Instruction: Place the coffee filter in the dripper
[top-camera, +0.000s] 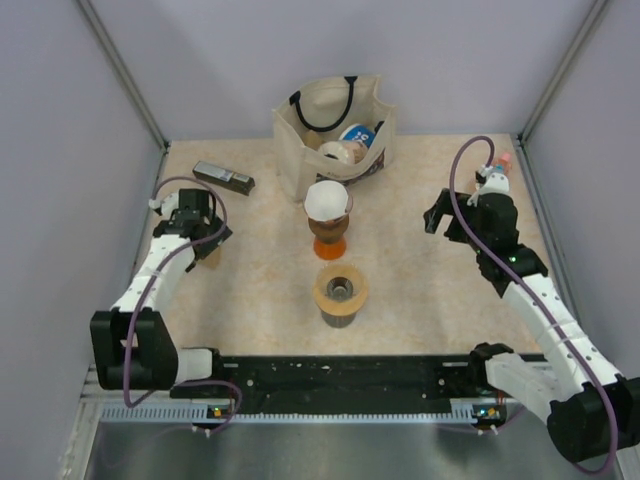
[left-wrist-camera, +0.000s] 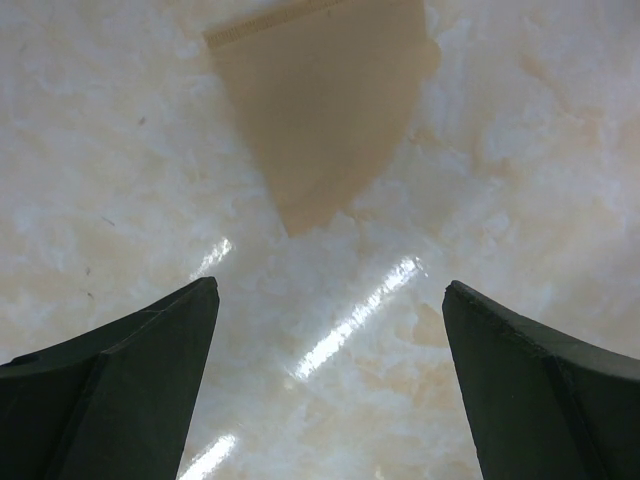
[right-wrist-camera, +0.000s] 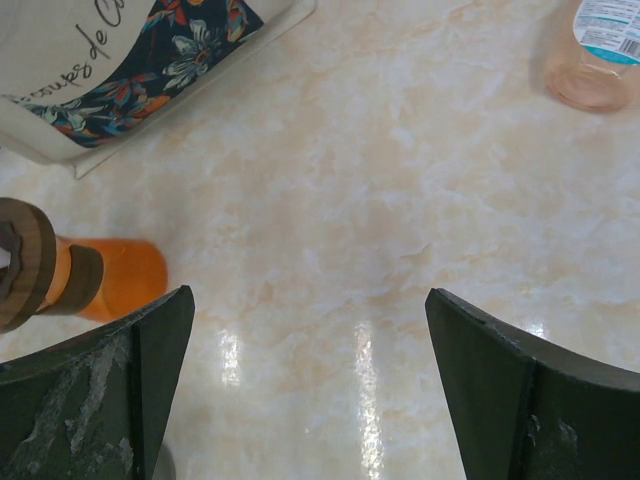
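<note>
I have both arms out over the desk, one on each side of the middle row of things. The filter is white and sits at the top of the dripper, a brownish cone standing upright on an orange base near the middle of the desk, just in front of the bag.

My left tool hangs over the left side of the desk, well apart from the dripper. Its fingers are spread wide with nothing between them. Through its camera I see a tan paper, fan-shaped with a crimped edge, lying flat on the desk just ahead of the gap, its narrow end pointing toward the fingers. I can't tell how high the tool is above it.

My right tool is also spread wide, with only bare desk between the fingers. Its camera catches the orange base at the left edge, a corner of the bag with a flower print at the top left, and a pink bottle at the top right.

Nearer me than the dripper, a tan ring with a centre hole lies on top of a dark vessel. A black bar lies at the back left of the desk.
</note>
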